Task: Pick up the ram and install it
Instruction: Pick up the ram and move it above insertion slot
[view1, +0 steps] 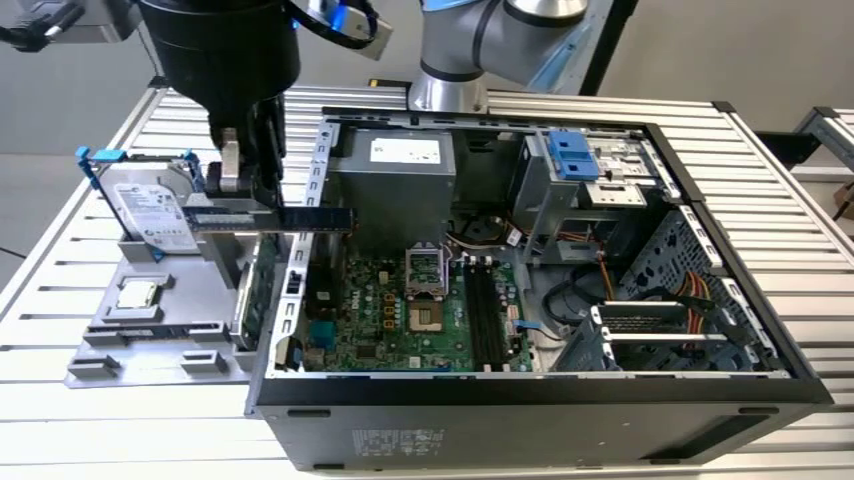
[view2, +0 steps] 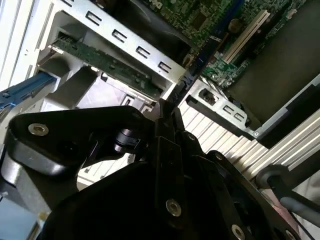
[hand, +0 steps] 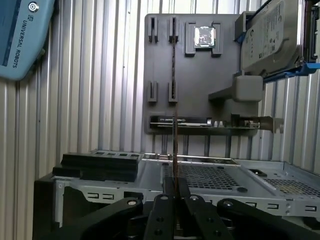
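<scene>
Gripping ram (view1: 314, 219) level, end effector (view1: 238, 203) clamped on stick, hovering over open computer case (view1: 534, 400) wall at exterior view's left, near grey tray (view1: 147, 350) on worktop (view1: 67, 270).

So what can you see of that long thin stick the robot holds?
The ram is a long, thin, dark blue board, held level in the air beside the edge of the open computer case. The fingers pinch it near the middle; nothing else seems to touch it. In the first wrist view it is edge-on, a thin line.
</scene>
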